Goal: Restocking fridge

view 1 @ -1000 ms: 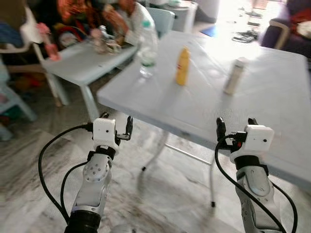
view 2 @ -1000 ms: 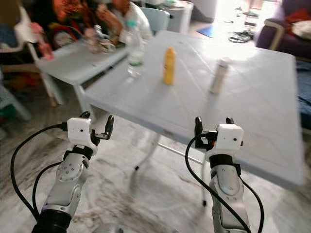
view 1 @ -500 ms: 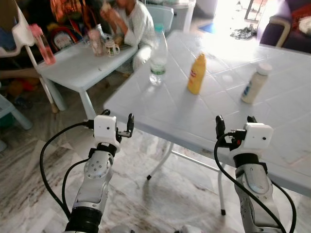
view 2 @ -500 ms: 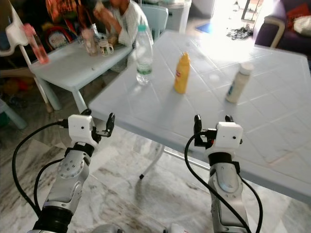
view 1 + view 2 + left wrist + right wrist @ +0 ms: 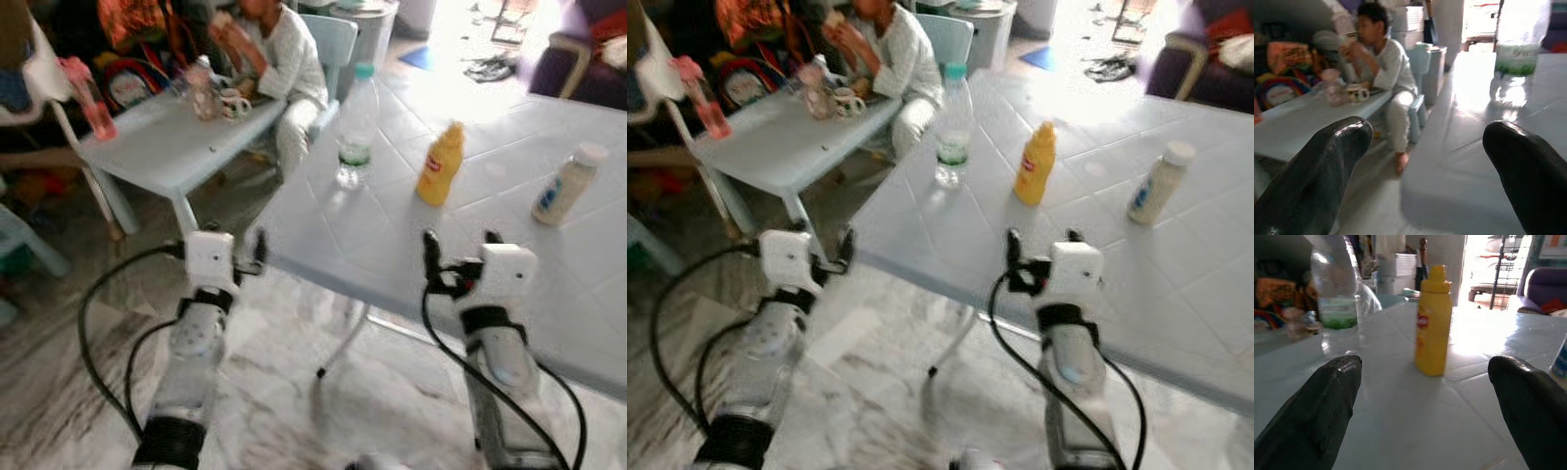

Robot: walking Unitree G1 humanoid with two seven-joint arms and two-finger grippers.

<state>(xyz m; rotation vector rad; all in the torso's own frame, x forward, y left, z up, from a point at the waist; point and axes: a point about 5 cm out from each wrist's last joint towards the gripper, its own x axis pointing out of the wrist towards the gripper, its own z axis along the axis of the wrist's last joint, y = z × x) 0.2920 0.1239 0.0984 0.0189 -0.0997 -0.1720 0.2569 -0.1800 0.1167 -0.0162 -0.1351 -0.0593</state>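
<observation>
Two black fingers (image 5: 1322, 166) spread wide at the frame's lower corners; clear water bottle (image 5: 1520, 46) upper right on pale table (image 5: 1459, 161); seated person (image 5: 1386, 78) upper left.

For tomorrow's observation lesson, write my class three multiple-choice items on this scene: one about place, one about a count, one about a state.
1. What stands between the water bottle and the white bottle on the large table?
A. a mug
B. the yellow squeeze bottle
C. a bowl

2. How many bottles stand on the large table?
A. one
B. five
C. three

3. How are the jaws of the right gripper?
A. open and empty
B. shut on the yellow bottle
C. shut on a cup

Answers: 1 B, the yellow squeeze bottle stands in the middle of the row. 2 C, one clear, one yellow, one white. 3 A, the right wrist view shows the jaws wide apart, with the yellow bottle standing free beyond them.
</observation>
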